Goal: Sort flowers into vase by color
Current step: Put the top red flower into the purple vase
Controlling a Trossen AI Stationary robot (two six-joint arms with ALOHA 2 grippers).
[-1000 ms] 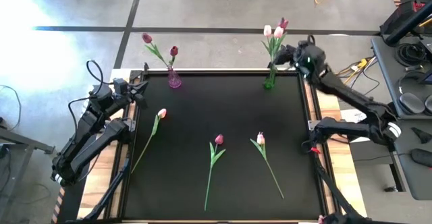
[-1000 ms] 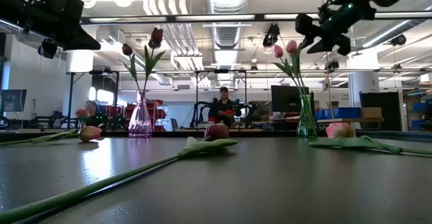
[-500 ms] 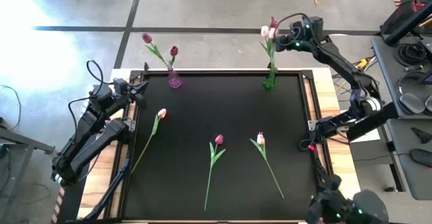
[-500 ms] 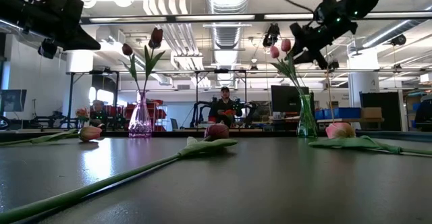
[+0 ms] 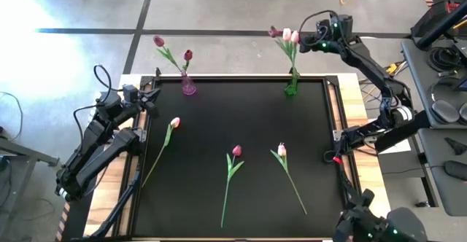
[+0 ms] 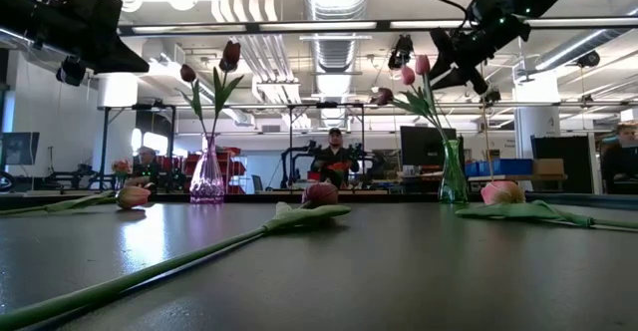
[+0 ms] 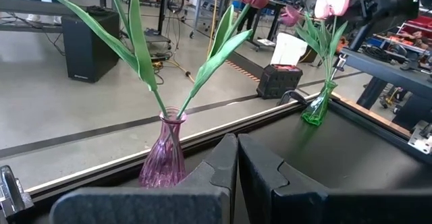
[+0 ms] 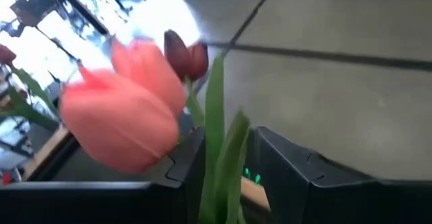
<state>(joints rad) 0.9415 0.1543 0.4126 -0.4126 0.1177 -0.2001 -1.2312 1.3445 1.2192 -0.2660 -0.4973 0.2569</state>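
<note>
Lying flat on the near mat are three tulips, well apart. Farther left, the left gripper waits with fingers together beside the purple vase. Far right, the right gripper hangs at the tulip heads above the green vase, fingers parted around a stem.
</note>
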